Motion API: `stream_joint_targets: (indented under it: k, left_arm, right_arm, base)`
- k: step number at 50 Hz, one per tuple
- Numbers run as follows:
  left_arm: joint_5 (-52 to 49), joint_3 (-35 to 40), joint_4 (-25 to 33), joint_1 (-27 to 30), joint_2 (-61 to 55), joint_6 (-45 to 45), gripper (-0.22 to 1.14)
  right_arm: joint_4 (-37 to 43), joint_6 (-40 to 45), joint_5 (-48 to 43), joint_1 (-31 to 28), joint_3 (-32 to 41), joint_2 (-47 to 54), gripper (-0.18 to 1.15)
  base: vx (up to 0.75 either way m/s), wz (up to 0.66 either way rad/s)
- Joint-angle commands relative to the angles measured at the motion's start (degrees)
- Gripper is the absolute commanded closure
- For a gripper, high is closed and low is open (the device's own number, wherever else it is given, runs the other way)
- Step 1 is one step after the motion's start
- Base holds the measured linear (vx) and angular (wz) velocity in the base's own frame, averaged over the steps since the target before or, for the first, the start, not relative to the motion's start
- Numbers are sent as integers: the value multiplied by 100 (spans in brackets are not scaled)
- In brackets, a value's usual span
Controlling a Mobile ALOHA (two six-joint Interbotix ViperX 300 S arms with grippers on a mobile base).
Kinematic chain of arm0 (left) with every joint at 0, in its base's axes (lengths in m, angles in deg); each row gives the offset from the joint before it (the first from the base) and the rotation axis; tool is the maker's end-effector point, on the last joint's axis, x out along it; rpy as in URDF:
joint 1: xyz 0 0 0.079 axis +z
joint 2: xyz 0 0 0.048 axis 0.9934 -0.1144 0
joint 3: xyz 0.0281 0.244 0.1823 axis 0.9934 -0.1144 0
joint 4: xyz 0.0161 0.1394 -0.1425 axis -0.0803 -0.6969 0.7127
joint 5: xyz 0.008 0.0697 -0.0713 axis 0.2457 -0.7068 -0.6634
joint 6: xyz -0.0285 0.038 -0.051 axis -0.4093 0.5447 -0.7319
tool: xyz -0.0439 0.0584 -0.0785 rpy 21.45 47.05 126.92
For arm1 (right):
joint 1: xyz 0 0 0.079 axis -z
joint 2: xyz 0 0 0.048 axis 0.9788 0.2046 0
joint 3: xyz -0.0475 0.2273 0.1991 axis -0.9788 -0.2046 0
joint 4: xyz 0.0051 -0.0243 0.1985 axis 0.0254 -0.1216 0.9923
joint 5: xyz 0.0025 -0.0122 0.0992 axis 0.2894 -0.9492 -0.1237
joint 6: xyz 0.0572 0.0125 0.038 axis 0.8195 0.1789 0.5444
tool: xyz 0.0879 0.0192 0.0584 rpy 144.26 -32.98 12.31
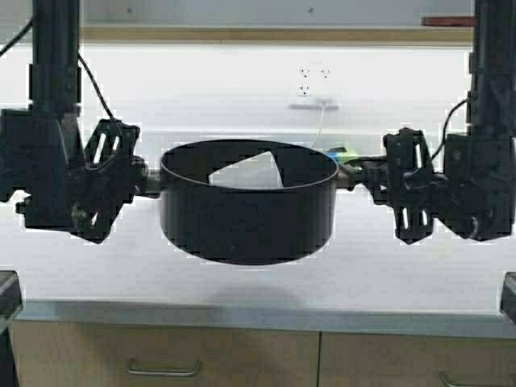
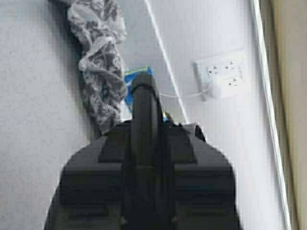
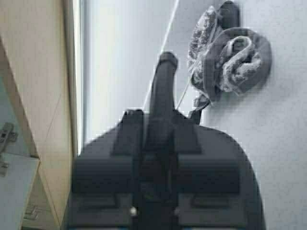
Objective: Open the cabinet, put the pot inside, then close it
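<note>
Countertop (image 1: 258,282) below pot (image 1: 248,216) — outlet (image 1: 313,81) (plugged), cloth (image 2: 98,72)

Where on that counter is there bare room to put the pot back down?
Bare counter lies under the lifted pot, out to the front edge. Not bare: the strip behind, below the wall socket. The sides are crowded by the left gripper and right gripper.

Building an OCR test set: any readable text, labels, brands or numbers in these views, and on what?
None readable.
The pot: no markings visible.
Wall outlet: no legible print.
Blue item behind the pot: mostly hidden, any print it carries cannot be read.
Grey cloth: a pattern only, no lettering.
Left tool and right tool: no labels visible.
</note>
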Motion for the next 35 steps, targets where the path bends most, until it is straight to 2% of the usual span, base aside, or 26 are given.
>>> stream_joint_targets:
  k: [1,11,20,35]
  left_arm:
    - [97,-475,44,-360,809,378,90]
    - [97,-1116,237,-782,1644,404,90]
    - [-44,-1230,431,-1230,2435,756,90]
    - [-1600,-896,659,-1679,3735,1723,89]
  right_arm:
    - [158,-589,-88,-413,-650,-879,90]
    - [413,-721,-79,-782,-1397,-1784,90]
    - [967,-703,-62,-1169,-1925,-2514,90]
    - [1257,-545,413,-1450,-2268,-3577,90]
  base:
    - [-1,1]
    - [-1,0]
    - [-2,0]
    - [-2,0]
